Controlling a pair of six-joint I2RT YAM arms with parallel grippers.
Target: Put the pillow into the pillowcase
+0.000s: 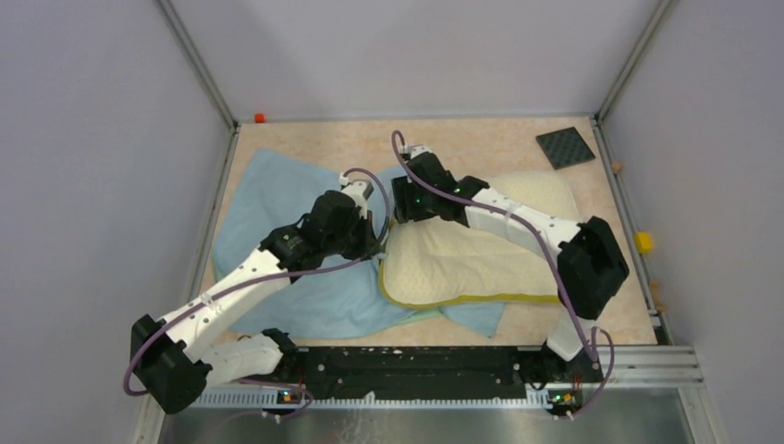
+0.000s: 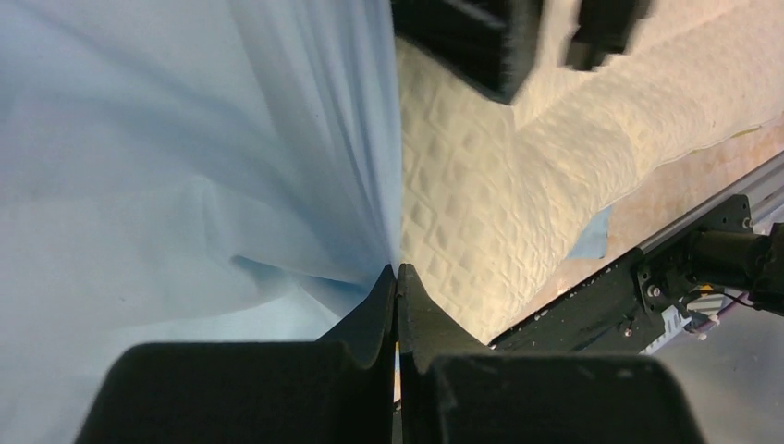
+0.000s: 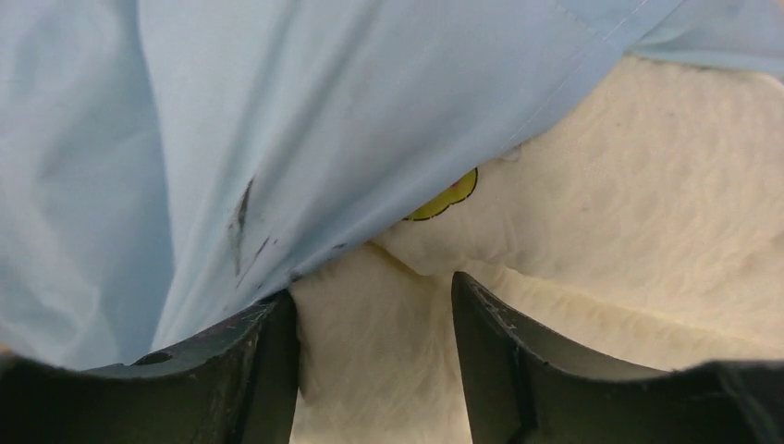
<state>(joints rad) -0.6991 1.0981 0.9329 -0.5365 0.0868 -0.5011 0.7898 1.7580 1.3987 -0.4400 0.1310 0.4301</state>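
From above, the black rail [image 1: 416, 370] with both arm bases is nearest. Beyond it, on the table [image 1: 481, 148], the light-blue case [image 1: 268, 194] lies spread out on the left, and one corner of it shows under the near edge of the pillow [image 1: 462, 264]. The pillow lies right of centre on top of the case, with a yellow band along its near and left edges. The left tool [image 1: 374, 236] sits at the pillow's left edge. The right tool [image 1: 402, 208] is just beside it, over the pillow's far left corner. This view does not show how either tool stands. A black square pad [image 1: 565, 147] lies well apart in the far right corner.

In the left wrist view, the left tool [image 2: 398, 277] is pressed together, pinching a fold of the case [image 2: 185, 166]. The cloth rises from the tips in taut pleats. The quilted pillow [image 2: 481, 213] lies just to the right of the pleats, and the rail [image 2: 647, 277] is beyond it.

In the right wrist view, the right tool [image 3: 374, 305] is spread, with the pillow [image 3: 647, 203] bulging between its fingers. The case [image 3: 324, 111] drapes over the pillow's upper left, and its hem meets the left finger [image 3: 263, 351]. A yellow bit [image 3: 444, 199] peeks out from under that hem.
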